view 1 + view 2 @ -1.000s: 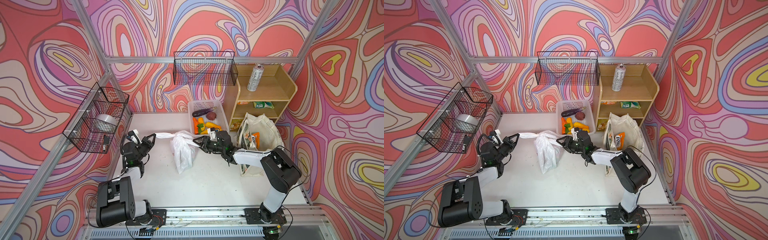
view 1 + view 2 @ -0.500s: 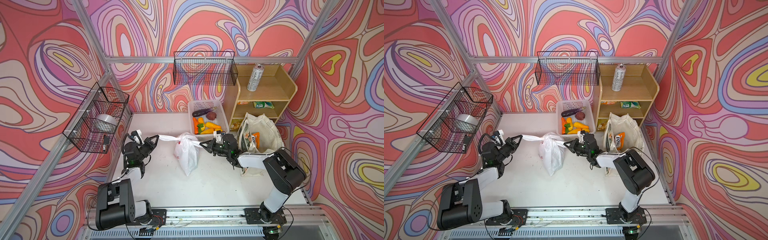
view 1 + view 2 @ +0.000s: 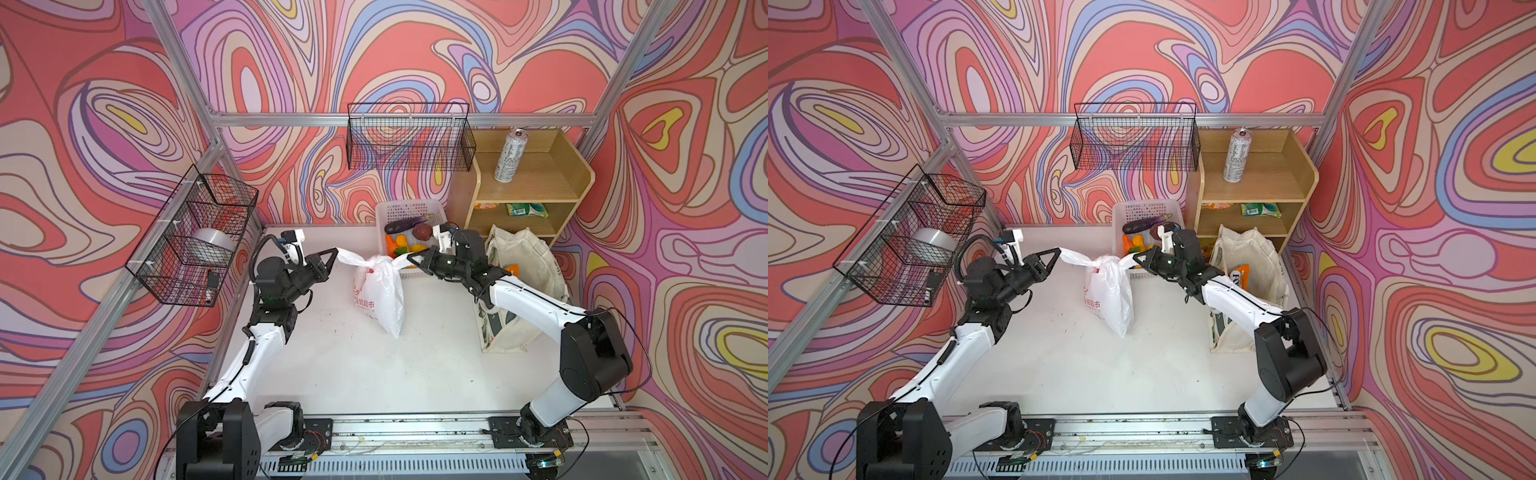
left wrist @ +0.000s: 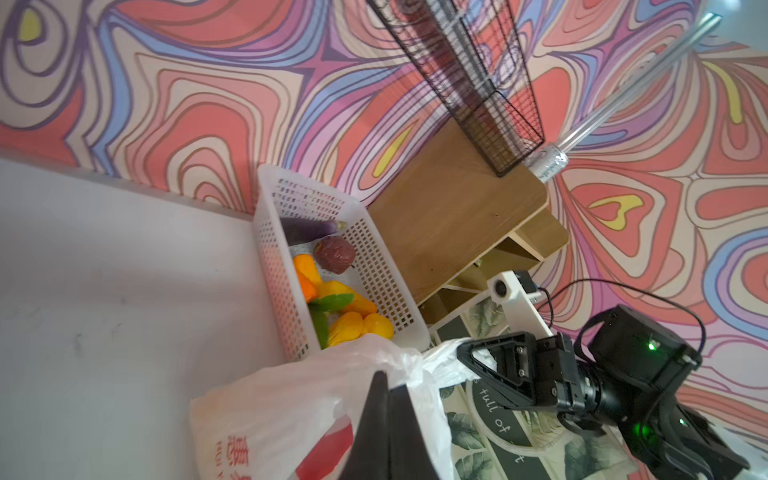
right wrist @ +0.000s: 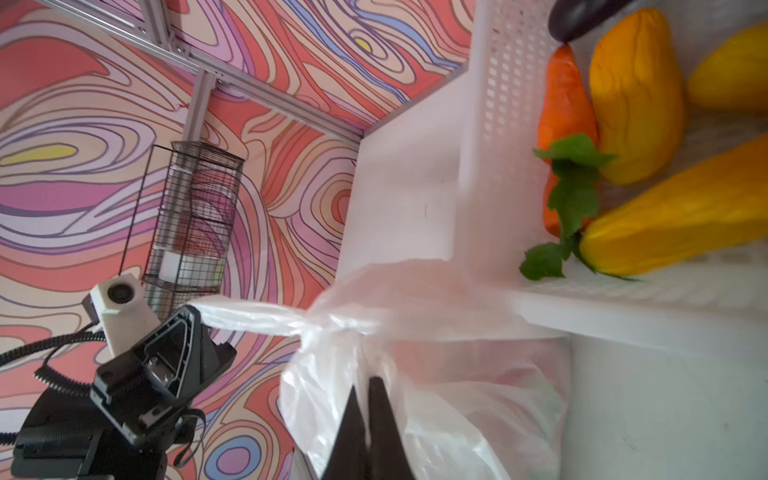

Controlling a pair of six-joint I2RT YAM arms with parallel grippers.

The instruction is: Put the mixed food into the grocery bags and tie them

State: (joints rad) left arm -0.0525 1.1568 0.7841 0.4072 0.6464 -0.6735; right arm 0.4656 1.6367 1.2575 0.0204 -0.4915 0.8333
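Swirling pink, red and lilac walls (image 3: 124, 124) close around a white surface (image 3: 374, 365). A wooden shelf (image 3: 536, 183) stands against the back wall, behind the white plastic bag (image 3: 384, 295) and to its right. The cream canvas tote (image 3: 528, 266) stands upright to the right of the bag, apart from it. The bag sits near the middle of the surface, red letters on its side. Its two handles (image 3: 351, 257) are pulled out sideways from a twist at its top. A white lattice basket (image 3: 405, 210) is just behind the bag and holds an eggplant (image 3: 400, 226) and yellow and orange produce (image 4: 349, 326). Left of the bag, the left gripper (image 3: 333, 252) is pressed together on one handle. Right of the bag, the right gripper (image 3: 410, 258) pinches the other handle. A silver can (image 3: 510, 156) stands on the shelf top, far behind the bag.
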